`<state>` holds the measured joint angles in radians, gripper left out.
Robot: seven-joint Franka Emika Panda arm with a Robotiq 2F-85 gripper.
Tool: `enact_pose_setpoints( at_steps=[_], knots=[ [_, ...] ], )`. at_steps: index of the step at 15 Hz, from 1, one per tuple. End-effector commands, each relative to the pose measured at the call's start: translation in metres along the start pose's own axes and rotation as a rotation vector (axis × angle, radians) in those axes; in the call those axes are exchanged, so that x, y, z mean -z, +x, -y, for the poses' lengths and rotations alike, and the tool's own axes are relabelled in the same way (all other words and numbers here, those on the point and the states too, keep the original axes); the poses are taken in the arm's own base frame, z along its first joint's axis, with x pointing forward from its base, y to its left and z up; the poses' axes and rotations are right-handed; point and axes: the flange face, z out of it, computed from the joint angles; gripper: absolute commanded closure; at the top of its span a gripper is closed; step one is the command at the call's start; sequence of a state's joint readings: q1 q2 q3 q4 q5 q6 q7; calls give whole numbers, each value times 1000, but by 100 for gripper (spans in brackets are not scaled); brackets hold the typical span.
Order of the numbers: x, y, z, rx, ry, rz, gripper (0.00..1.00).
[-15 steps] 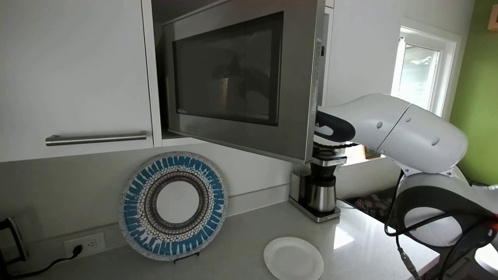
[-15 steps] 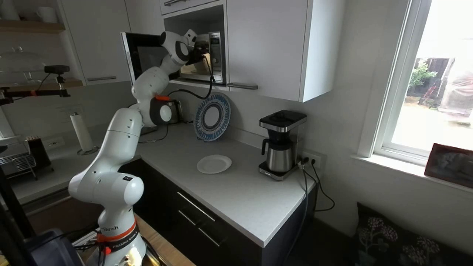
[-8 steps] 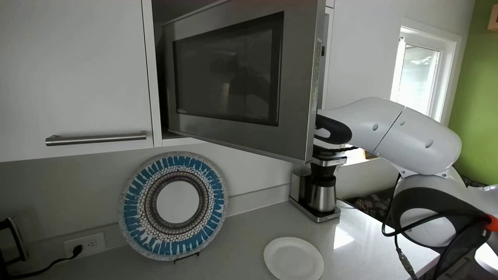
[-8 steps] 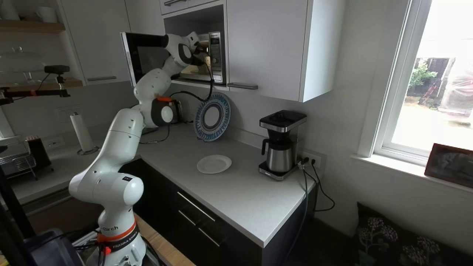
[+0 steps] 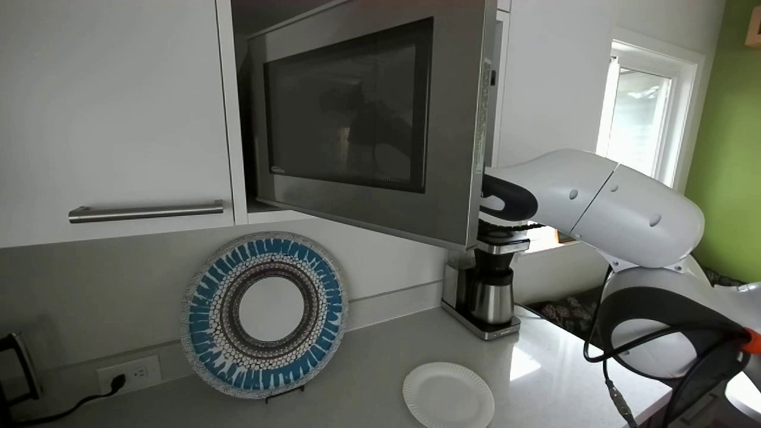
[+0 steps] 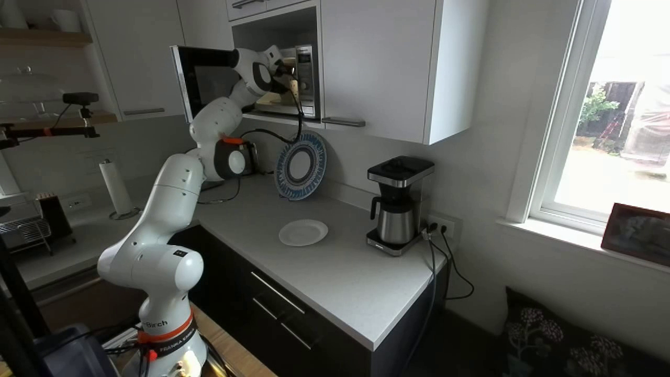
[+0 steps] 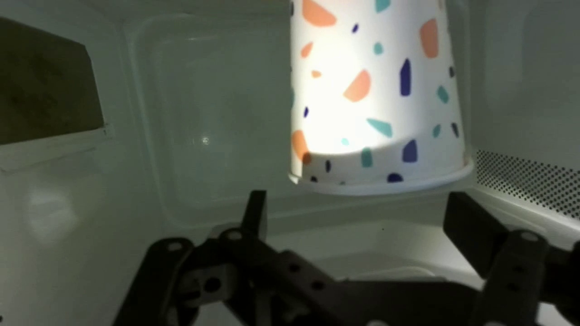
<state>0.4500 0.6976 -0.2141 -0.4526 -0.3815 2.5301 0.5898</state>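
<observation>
A paper cup (image 7: 380, 99), white with orange, teal and dark blue flecks, is inside the microwave in the wrist view. Its rim points to the bottom of that picture. My gripper (image 7: 355, 206) is open, its dark fingers (image 7: 255, 210) wide apart just short of the rim. Nothing is between them, and the cup looks untouched. The microwave (image 6: 308, 78) stands in a cabinet niche with its door (image 5: 458, 137) swung open. In an exterior view the arm's hand (image 6: 260, 73) is at the microwave opening; the fingers are hard to make out there.
The door stands beside the arm. Below are a white paper plate (image 5: 449, 395), a coffee maker (image 6: 400, 204) and a patterned blue round plate (image 5: 264, 252) against the wall. The microwave's side wall has a perforated vent (image 7: 530, 181). A cable (image 6: 299, 112) hangs from the hand.
Over the first half second the arm shifted slightly lower and further along towards the microwave. Since then it has hardly moved, and the gripper has stayed open.
</observation>
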Motion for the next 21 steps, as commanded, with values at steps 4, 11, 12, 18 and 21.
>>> enact_pose_setpoints(
  at_steps=[4, 11, 12, 18, 21],
  knots=[
    [19, 22, -3, 179, -3, -11, 0],
    [19, 21, 0, 270, 48, -18, 0],
    [19, 21, 1, 272, 53, -16, 0],
    [23, 23, 3, 211, 40, 19, 0],
    [25, 25, -1, 140, 0, 30, 0]
  ],
)
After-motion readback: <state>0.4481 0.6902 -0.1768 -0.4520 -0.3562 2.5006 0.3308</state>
